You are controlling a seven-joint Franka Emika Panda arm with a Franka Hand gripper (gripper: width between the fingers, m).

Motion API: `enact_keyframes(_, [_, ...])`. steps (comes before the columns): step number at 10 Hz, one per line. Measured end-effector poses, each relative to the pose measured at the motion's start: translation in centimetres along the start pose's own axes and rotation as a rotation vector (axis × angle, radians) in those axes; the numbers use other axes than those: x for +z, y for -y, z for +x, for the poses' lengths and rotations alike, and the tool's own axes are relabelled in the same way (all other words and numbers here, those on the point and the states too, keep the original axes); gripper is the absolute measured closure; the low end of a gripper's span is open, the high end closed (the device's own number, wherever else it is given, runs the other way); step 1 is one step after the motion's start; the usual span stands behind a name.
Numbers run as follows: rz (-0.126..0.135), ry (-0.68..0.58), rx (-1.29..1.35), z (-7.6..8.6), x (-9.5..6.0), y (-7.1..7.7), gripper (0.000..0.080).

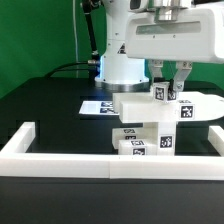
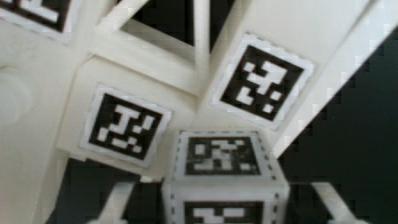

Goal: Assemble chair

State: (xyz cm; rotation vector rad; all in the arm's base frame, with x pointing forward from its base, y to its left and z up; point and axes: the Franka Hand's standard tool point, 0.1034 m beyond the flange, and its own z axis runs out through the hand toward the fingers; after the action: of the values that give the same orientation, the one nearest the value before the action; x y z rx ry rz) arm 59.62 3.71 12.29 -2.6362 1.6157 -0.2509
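Matte black table, green curtain behind the gripper. Its fingers are clamped on a small, tagged white plastic cube. Blocky tagged chair slabs sit stacked just below.

Marker board half hidden behind chair parts — wrist view blurred.

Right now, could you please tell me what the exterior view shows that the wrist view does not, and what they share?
Only the exterior view: the arm's white base, the marker board and the white border wall. Only the wrist view: the tags close up, their patterns clear. Both: white chair parts bearing black-and-white tags, and the black table.
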Motion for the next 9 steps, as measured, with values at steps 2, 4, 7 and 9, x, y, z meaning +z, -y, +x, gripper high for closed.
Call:
enact_keyframes(2, [-0.001,0.0,-0.012,-0.05,0.05,-0.01,0.0442])
enact_keyframes(4, [-0.001,0.0,-0.072,-0.22,0.02,0.08,0.026])
enact_keyframes(7, [0.018,-0.019,-0.375,-0.73,-0.03,0.47,0.0155])
enact_keyframes(9, [0.028,-0.04,-0.65,-0.52,-0.08,0.65,0.0151])
